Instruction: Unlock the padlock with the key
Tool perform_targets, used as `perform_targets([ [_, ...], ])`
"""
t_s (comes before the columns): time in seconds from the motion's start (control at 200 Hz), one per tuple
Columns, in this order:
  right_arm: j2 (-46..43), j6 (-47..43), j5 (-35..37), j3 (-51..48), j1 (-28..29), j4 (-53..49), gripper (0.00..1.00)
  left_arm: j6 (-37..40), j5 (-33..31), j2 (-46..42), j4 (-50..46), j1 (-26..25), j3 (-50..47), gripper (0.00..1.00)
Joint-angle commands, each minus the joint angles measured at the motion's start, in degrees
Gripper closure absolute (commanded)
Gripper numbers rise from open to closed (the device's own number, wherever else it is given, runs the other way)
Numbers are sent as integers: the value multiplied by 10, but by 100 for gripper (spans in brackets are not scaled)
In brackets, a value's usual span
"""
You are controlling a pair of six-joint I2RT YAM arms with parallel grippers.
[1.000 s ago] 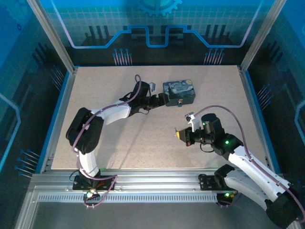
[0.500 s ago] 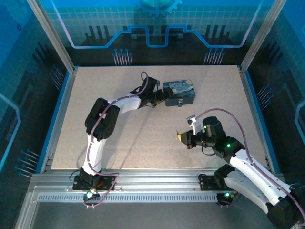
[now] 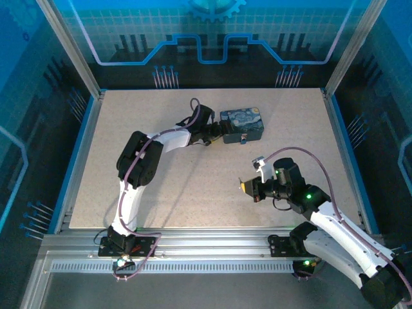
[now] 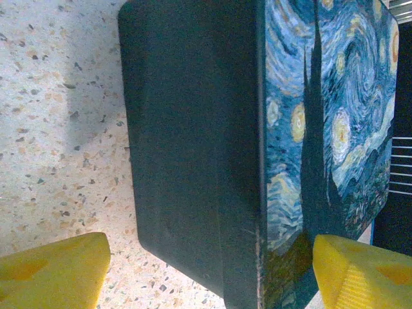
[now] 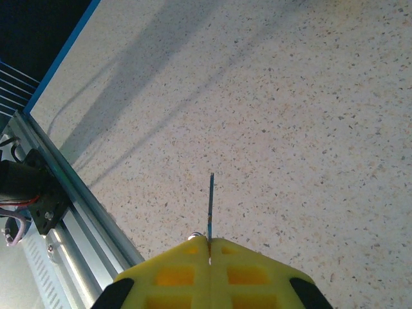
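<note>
- Left gripper (image 4: 206,273), fingers spread, straddles the tin's (image 4: 193,129) end.
- Padlock (image 3: 244,137) sits at the tin's near side.
- Right gripper (image 5: 209,243), apart from the tin, pinches the key (image 5: 210,199).

The padlock (image 3: 245,137) is a tiny pale speck against the near side of the box (image 3: 241,122), too small to make out its shackle. The key (image 5: 210,206), a thin dark blade seen edge-on, sticks straight out from the pinched right gripper (image 5: 209,241), above the surface (image 5: 309,129) and well apart from the box.
</note>
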Motion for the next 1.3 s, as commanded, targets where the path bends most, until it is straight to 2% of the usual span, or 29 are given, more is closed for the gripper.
perform_targets([
  [0.0,-8,3,1,14,0,-12,100,20,-19,0,-45,11,-28,19],
  [0.425,3,5,-7,18,-4,-10,100,37,-29,-51,-27,28,-134,22],
  [1.05,16,-11,-51,13,-39,-10,100,55,-50,-194,-6,52,-315,21],
  [1.296,43,-13,-62,17,-40,6,100,55,-56,-249,0,77,-386,21],
])
